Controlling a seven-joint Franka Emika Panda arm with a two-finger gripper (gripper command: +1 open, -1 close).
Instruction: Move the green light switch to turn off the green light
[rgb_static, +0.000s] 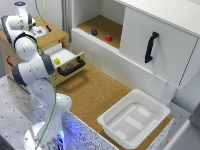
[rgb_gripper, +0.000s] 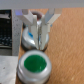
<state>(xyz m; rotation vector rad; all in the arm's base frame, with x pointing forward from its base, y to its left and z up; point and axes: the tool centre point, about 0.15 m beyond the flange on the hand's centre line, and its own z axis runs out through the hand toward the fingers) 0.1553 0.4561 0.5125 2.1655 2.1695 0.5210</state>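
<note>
- The claw (rgb_gripper: 41, 26) shows only in the wrist view; its two pale fingers (rgb_gripper: 46, 27) stand together, nothing visibly between them, so it reads as shut.
- Just past its fingertips sits a round green button light (rgb_gripper: 34, 64) in a grey ring.
- The green light switch itself can be made out in the wrist view.
- In the exterior view, the white arm (rgb_static: 35, 70) reaches toward the wooden box (rgb_static: 42, 42), beside an open drawer (rgb_static: 67, 61) holding a yellow block (rgb_static: 57, 61).
- Well away, a white bin (rgb_static: 134, 117) rests on the cork counter (rgb_static: 92, 92).
</note>
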